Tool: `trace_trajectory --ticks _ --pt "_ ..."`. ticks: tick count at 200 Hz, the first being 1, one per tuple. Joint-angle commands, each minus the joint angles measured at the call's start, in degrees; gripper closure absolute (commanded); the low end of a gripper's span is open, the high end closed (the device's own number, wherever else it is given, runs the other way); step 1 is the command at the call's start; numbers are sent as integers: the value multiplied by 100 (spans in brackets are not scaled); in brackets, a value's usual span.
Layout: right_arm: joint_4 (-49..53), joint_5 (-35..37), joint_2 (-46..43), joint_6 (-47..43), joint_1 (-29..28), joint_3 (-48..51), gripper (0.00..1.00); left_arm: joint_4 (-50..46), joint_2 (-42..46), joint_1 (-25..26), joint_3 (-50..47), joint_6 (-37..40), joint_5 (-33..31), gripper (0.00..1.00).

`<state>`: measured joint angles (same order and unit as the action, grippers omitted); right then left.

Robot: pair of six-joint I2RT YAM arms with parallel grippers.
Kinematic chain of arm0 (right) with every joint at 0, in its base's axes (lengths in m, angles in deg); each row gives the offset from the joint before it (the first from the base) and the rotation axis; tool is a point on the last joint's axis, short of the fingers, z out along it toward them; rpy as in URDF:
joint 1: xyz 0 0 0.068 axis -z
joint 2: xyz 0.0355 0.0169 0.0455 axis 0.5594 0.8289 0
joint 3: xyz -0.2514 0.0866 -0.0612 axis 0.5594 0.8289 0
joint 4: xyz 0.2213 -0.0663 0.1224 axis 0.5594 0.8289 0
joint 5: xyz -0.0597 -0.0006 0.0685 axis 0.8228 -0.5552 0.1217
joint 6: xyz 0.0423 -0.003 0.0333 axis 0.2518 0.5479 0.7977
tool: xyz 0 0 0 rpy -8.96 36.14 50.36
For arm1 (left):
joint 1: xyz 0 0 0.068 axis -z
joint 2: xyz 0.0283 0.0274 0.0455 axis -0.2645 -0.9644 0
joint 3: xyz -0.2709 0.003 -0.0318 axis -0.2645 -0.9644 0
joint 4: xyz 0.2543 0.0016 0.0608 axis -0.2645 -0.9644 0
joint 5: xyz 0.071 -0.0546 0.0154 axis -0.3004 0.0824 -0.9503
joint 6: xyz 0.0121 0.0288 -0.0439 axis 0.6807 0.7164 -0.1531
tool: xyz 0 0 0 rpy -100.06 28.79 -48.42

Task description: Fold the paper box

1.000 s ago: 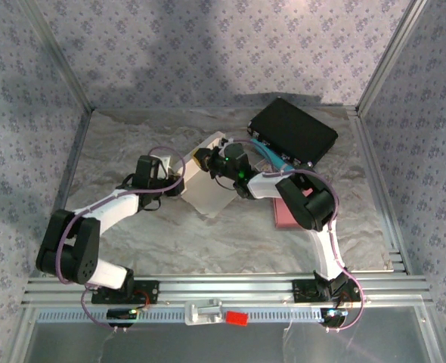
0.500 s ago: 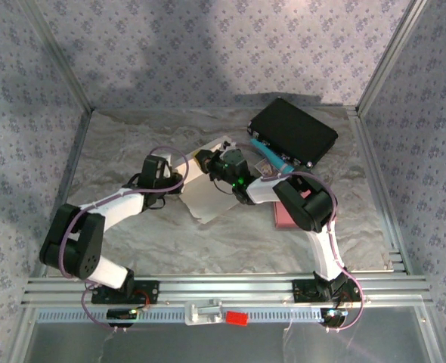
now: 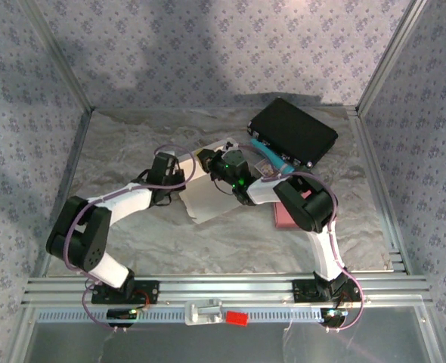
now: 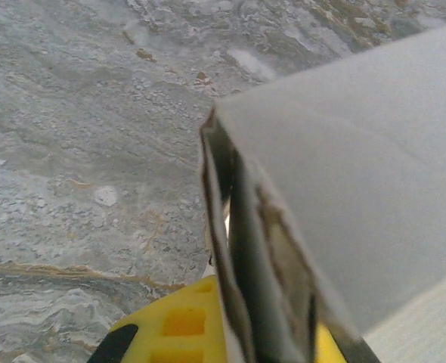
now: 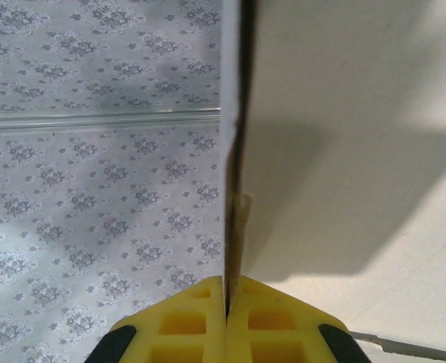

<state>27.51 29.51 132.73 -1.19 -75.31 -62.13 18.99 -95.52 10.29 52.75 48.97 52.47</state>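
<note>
Paper box (image 3: 206,195) is sitting near the middle of the table (image 3: 132,144), to the left of the black case (image 3: 292,130). The left gripper (image 3: 180,178) is pinching its left edge, while the right gripper (image 3: 207,161) is clamping its far edge, both sets of jaws pressing tight on the card.

The top camera looks down on the whole counter (image 3: 132,151) from behind. Both wrist cameras look very closely at the paper box (image 3: 208,198), shared by all views.
</note>
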Motion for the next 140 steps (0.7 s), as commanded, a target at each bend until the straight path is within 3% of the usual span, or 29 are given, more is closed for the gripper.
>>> trace_trajectory --ticks 1,23,36,51,91,108,140 --pt "983 -268 -293 -3 -198 208 93 -553 -95 87 367 -98 -333 100" --pt "1803 -256 -953 -447 -25 327 65 -1099 -32 28 780 204 -255 100" --pt "2575 -301 -1462 -876 121 264 55 -1510 -59 -103 1107 406 -4 100" --pt "3432 -424 -1967 -1378 321 147 48 -1784 -111 -347 1417 695 744 100" --pt "6251 -342 -2926 -2393 961 -641 44 -2781 -392 -945 2347 1619 2194 100" --pt "7320 -310 -2928 -2660 1170 -1185 44 -3260 -627 -1024 2818 1901 2423 100" --pt "8389 -157 -2549 -3163 1239 -2278 48 -3697 -969 -1025 3334 2049 2650 100"
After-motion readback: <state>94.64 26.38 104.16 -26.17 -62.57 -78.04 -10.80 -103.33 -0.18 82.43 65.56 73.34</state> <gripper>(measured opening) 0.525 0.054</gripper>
